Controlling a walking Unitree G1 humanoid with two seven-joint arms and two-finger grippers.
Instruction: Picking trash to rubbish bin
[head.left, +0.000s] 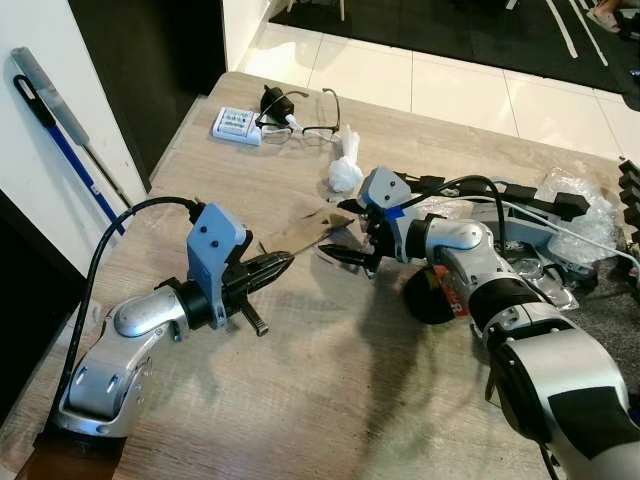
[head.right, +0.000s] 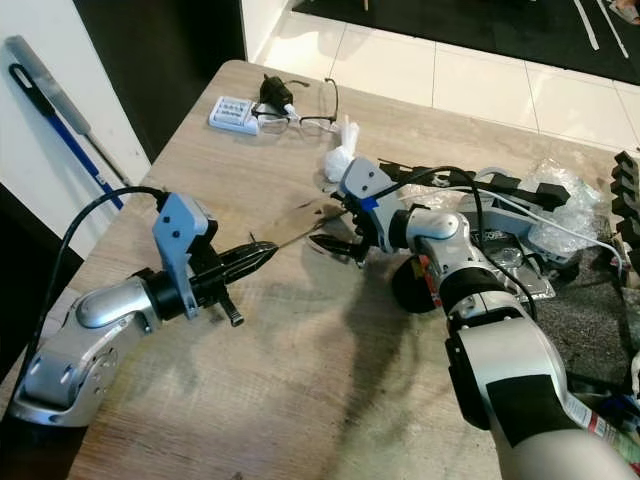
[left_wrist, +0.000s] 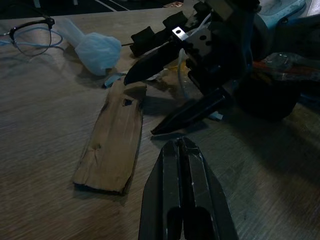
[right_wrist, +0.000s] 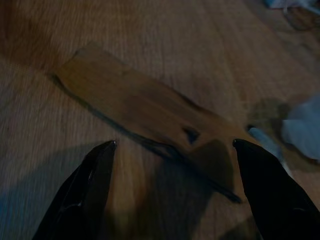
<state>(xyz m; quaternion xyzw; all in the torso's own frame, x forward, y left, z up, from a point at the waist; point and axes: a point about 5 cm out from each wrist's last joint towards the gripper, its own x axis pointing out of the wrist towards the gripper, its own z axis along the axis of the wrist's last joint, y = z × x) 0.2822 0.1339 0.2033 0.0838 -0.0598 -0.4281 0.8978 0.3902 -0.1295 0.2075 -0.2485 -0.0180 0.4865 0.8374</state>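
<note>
The right gripper (head.left: 345, 232) hangs low over a wooden table (head.left: 330, 400), its two black fingers (right_wrist: 85, 192) spread wide on either side of the far end of a flat strip of brown cardboard (head.left: 305, 228). The fingers grip nothing; whether their tips touch the strip cannot be told, though in the left wrist view one finger sits over the strip's far end and the other over the tabletop just beside it.

The left gripper (head.left: 280, 264) points at the strip from the other side, its fingers pressed together with no gap between them and nothing held. Its tip lies just beside the strip's near end, close to but apart from the right gripper.

The cardboard lies flat near the middle of the table, long and narrow, creased and worn, with a small dark hole near the end under the right gripper and a ragged, slightly thicker edge at the other end.

Just beyond the strip sits a crumpled white tissue (head.left: 345, 170). Further back, near the table's far edge, lie a pair of dark-rimmed glasses (head.left: 318, 118), a black plug (head.left: 272, 100) and a small white box (head.left: 236, 125). Crinkled clear plastic (head.left: 575, 200) and black cables (head.left: 470, 185) crowd the table on the robot's right. A blue-handled mop (head.left: 60, 125) leans against the wall on the left.
</note>
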